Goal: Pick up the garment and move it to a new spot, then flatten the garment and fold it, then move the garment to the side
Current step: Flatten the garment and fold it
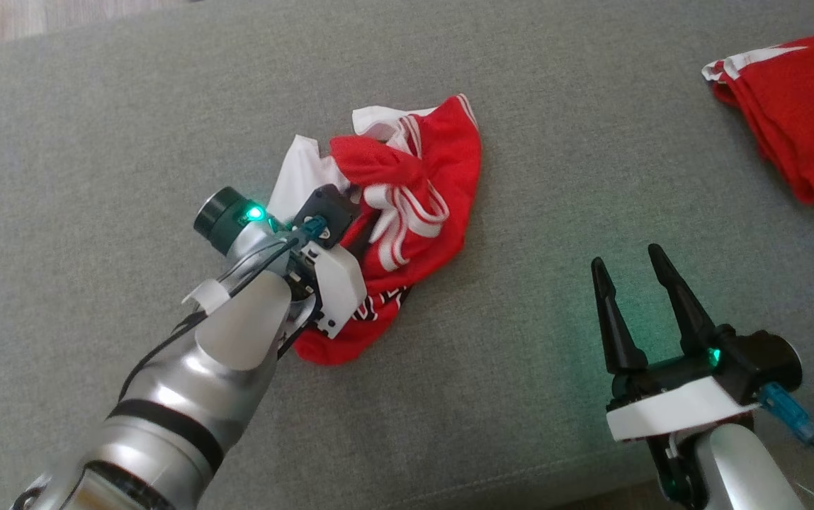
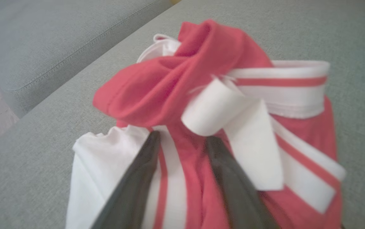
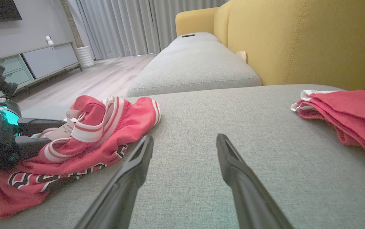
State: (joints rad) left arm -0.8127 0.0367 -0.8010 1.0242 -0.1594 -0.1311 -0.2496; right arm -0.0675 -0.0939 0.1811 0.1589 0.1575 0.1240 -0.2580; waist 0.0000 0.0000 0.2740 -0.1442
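Garment (image 1: 414, 191) lies crumpled mid-seat on the sofa (image 1: 520, 106), right at the left hand (image 2: 182, 138) — spread open astride a red fold, nothing gripped; the right hand (image 1: 626, 265), open and empty, sits well apart near the front edge.

Red-and-white garment (image 1: 435, 163), crumpled, loosely heaped

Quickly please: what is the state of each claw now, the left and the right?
Left claw: open, astride a fold of the red-and-white garment, not clamped yet.
Right claw: open, holding nothing.
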